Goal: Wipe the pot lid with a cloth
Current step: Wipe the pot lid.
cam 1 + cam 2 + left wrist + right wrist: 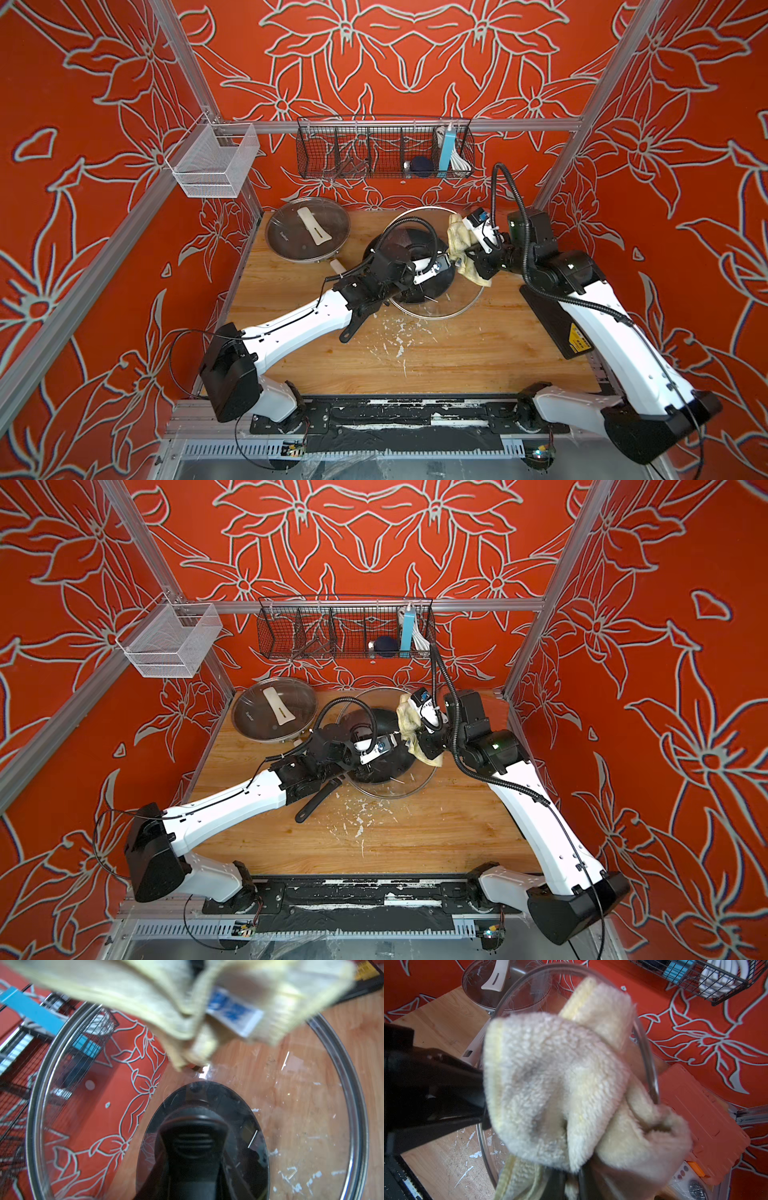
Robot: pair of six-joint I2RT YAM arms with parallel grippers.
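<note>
Left gripper point(440, 268) is clamped on the handle of the glass lid point(457, 300), which stands tilted. Right gripper point(470, 250) pinches the cloth point(460, 237), bunched against the lid's rim. Hard rubbing might twist the lid out of that single grip. Behind the lid, a wire basket point(332, 154) holds a blue box point(446, 148) and a white cable point(459, 160).

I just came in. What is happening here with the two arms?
The left gripper is shut on the black handle of a round glass pot lid with a steel rim and holds it tilted over the wooden table. The right gripper is shut on a cream, stained cloth, which lies against the lid's rim. Another glass lid with a cream handle sits apart at the back.
</note>
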